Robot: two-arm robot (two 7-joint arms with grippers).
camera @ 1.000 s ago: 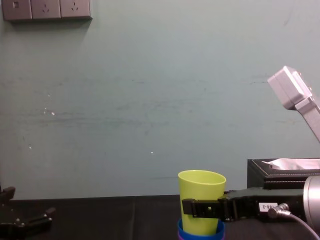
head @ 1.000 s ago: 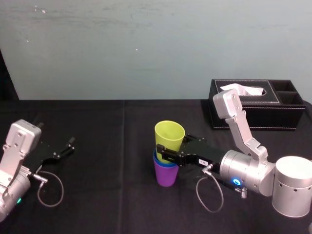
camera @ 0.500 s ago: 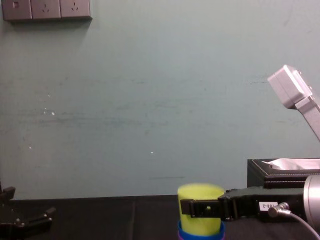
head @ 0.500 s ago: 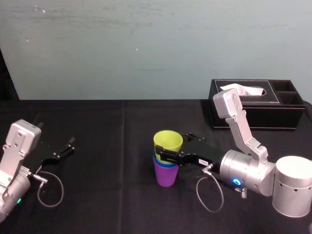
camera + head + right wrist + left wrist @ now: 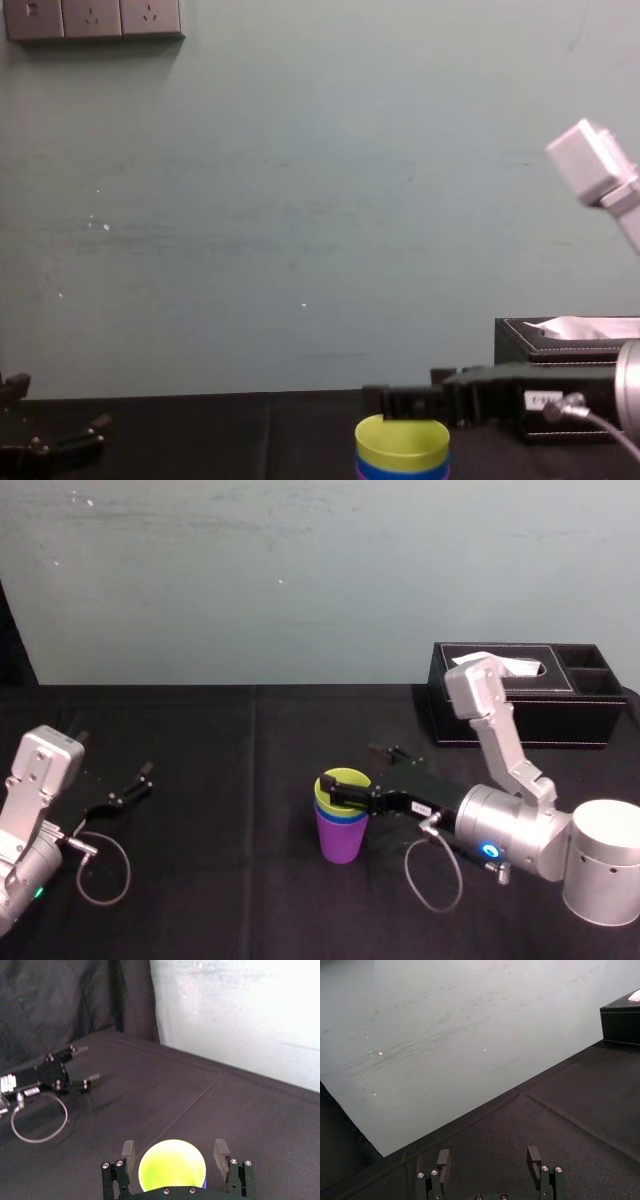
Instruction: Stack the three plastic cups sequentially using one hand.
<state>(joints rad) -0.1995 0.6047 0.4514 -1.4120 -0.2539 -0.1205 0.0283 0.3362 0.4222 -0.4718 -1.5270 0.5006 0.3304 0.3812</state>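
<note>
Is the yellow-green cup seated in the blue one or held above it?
Seated: the yellow-green cup shows only its rim above the blue cup; the right gripper stands open around it.

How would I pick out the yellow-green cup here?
On the black table, left of the tissue box, stands one stack of cups with the right gripper at its rim. The yellow-green cup is the innermost one, its rim topping the blue cup and purple cup.
</note>
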